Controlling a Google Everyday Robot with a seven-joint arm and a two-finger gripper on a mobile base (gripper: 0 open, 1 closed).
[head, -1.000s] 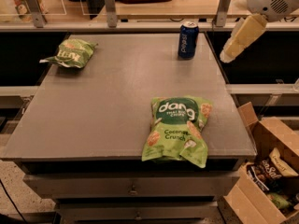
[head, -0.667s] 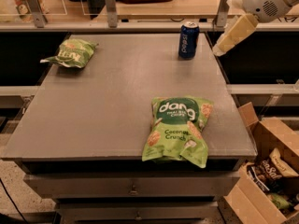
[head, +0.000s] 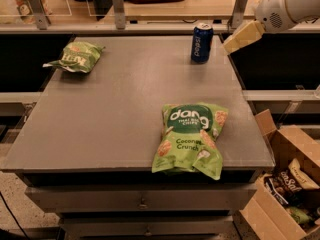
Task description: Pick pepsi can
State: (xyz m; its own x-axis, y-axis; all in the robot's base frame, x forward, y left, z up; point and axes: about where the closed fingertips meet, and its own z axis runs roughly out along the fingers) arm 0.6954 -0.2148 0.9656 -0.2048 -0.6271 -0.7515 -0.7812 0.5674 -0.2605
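At the far right corner of the grey table, my gripper hung in the air just beyond the table's right edge, its pale yellow tip slanting down and to the left toward the pepsi can. The gripper was just beside the can and clearly apart from it, not touching. From this side-on angle it appeared as a single pale wedge, so I could not make out whether it was spread or closed. My white arm reached in from the upper right corner of the scene. The pepsi can stood upright on the tabletop near the far edge, right of centre. It was dark blue, with a silver top rim and white lettering running vertically down its side. A large green snack bag, printed with white lettering, lay flat near the front edge of the table, right of centre and well apart from the can. A smaller green bag lay at the far left of the table. Below the tabletop, at the front, were shallow grey drawers. On the floor to the right of the table sat an open cardboard box holding several snack packets.
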